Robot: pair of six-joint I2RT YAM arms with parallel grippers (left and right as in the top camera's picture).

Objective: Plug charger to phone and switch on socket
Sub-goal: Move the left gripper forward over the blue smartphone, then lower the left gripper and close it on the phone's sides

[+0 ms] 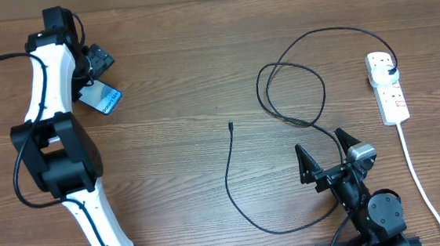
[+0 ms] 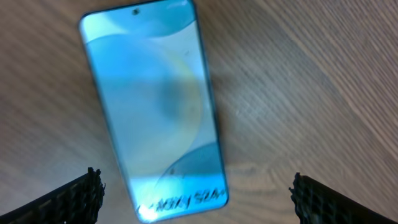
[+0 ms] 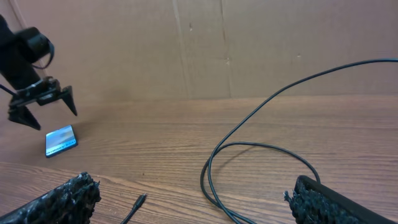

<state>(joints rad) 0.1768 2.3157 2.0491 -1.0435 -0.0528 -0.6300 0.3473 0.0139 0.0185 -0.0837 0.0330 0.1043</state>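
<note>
My left claw (image 1: pixel 90 70) hangs wide open over the phone (image 1: pixel 100 97), its two fingers spread to either side and touching nothing; the phone lies flat on the wooden desk (image 1: pixel 186 86), screen up and lit blue, directly below that claw; through the left wrist camera I see it (image 2: pixel 155 106) between the two fingertips (image 2: pixel 68 202). My right claw (image 1: pixel 326 154) is also open and empty, well above the desk; the charger (image 1: pixel 296 93) loops just beyond it, and its small connector tip (image 1: pixel 230 124) lies on the desk ahead and to the left of this claw; the cable's far end is plugged into the socket (image 1: pixel 388 86), a white power strip beyond the right claw and to its right.
</note>
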